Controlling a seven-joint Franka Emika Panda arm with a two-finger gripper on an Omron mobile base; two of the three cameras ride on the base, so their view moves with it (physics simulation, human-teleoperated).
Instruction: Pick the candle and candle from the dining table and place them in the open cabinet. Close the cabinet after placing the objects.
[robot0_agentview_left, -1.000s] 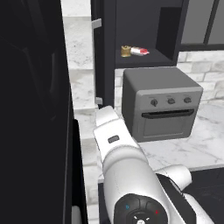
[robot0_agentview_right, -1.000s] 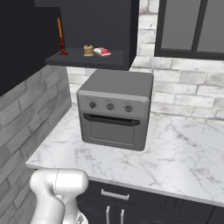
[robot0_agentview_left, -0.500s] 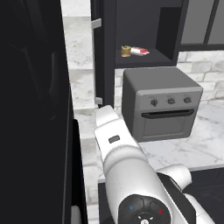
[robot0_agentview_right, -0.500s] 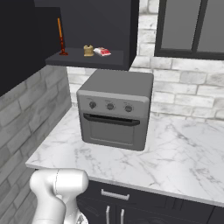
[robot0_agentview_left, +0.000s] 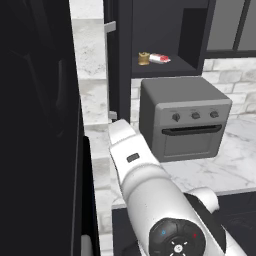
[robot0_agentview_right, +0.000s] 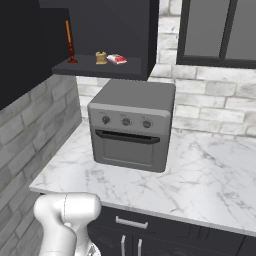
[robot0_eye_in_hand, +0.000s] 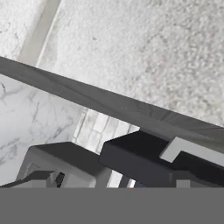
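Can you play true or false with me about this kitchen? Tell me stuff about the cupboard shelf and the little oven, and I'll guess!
1. A tall red candle stands upright on the shelf of the open cabinet. True.
2. The toaster oven sits on the floor. False: it sits on the marble counter.
3. The toaster oven has three knobs. True.
4. The oven's door hangs open. False: it is shut.
5. A small tan thing and a red and white thing lie side by side on the shelf. True.
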